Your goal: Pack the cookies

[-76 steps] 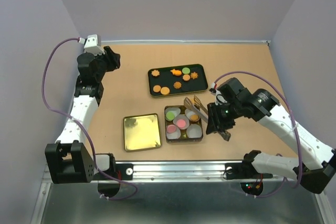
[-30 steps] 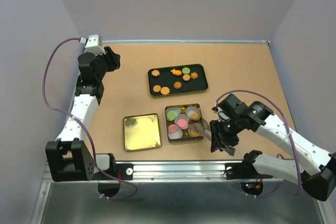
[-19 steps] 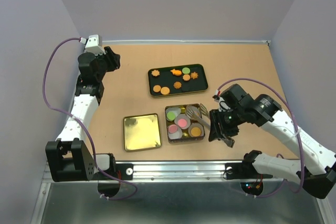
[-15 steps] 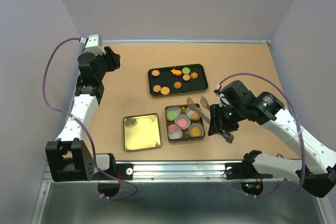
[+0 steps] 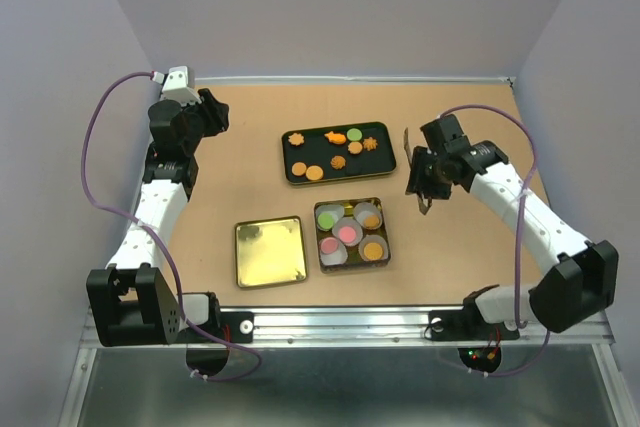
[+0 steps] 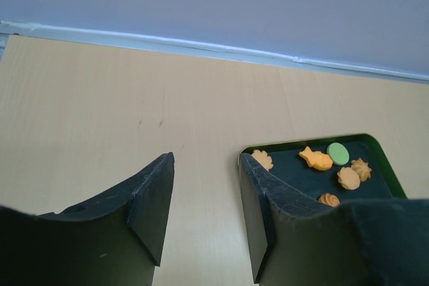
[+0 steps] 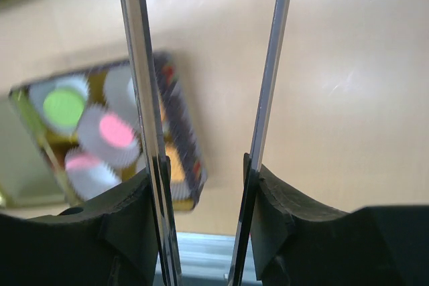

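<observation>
Nearest me, the gold lid (image 5: pixel 270 252) lies flat just beside the tin (image 5: pixel 385 243), where several cookies (image 5: pixel 346 234) sit in paper cups (image 5: pixel 338 256). Further out, my right gripper (image 7: pixel 203 173) is clamped on the tongs (image 7: pixel 137 65), their blades apart. Beyond, more cookies lie on the dark tray (image 5: pixel 320 154). At the far left, my left gripper (image 6: pixel 204 165) hangs with its fingers apart.

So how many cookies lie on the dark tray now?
8 cookies on the dark tray: flower back-left, fish, green one, two orange at right, one mid, two round front-left. None seems hidden.
</observation>
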Available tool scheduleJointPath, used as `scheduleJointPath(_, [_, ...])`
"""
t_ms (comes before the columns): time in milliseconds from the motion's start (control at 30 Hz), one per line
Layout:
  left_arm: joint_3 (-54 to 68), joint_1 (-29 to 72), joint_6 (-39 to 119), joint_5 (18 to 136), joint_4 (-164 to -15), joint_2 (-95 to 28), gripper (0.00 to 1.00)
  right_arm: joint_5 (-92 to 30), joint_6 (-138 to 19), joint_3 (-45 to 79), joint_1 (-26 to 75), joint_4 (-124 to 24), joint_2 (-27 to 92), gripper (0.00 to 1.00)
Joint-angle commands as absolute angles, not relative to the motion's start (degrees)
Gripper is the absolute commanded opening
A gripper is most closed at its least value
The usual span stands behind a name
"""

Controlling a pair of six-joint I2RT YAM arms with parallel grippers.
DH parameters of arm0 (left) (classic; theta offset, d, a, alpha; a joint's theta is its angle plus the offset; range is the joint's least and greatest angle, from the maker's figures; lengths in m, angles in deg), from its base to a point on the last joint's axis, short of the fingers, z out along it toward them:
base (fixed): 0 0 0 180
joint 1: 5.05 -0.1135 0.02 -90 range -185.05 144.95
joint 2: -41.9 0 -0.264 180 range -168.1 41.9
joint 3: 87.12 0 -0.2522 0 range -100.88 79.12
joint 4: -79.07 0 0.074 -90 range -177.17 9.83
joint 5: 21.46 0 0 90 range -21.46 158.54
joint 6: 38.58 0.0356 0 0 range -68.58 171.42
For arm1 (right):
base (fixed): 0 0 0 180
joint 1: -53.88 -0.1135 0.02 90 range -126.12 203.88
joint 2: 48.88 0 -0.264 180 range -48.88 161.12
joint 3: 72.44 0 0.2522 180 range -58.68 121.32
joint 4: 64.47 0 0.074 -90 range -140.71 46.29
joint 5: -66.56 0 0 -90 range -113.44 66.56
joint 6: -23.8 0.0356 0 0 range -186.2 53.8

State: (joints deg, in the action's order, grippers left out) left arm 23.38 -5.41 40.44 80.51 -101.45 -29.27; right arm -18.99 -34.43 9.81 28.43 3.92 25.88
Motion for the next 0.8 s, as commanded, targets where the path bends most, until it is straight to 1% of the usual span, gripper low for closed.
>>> scheduleJointPath(0, [23.3,-5.1,40.5,80.6,-103.4,-28.2,0.54,-13.3,-36.1,8.2,33.5,-5.8,30.5,0.52])
scheduleJointPath(100, [23.2,-5.2,40.3,80.7,-103.3,-28.8,0.53,-14.7,-37.9,6.5,36.6,-11.7,36.2,0.51])
scheduleJointPath(300, [23.6,-5.2,40.3,80.6,-103.2,-29.2,0.53,-19.0,-39.4,6.7,41.8,-18.2,45.5,0.51])
scheduleJointPath(467, [23.0,-5.2,40.6,80.7,-102.6,-30.4,0.52,-21.8,-39.9,8.6,44.1,-19.7,52.3,0.52])
scheduleJointPath(567, [22.9,-5.2,40.7,80.4,-102.5,-30.6,0.52,-22.7,-39.5,9.3,44.3,-20.4,53.9,0.55])
scheduleJointPath(600, [22.8,-5.2,40.7,80.2,-102.5,-30.7,0.52,-23.1,-39.4,9.5,44.3,-20.6,54.7,0.61])
scheduleJointPath(767, [22.6,-5.2,40.7,80.6,-102.5,-31.3,0.52,-23.2,-38.6,9.6,44.3,-20.8,55.4,0.68])
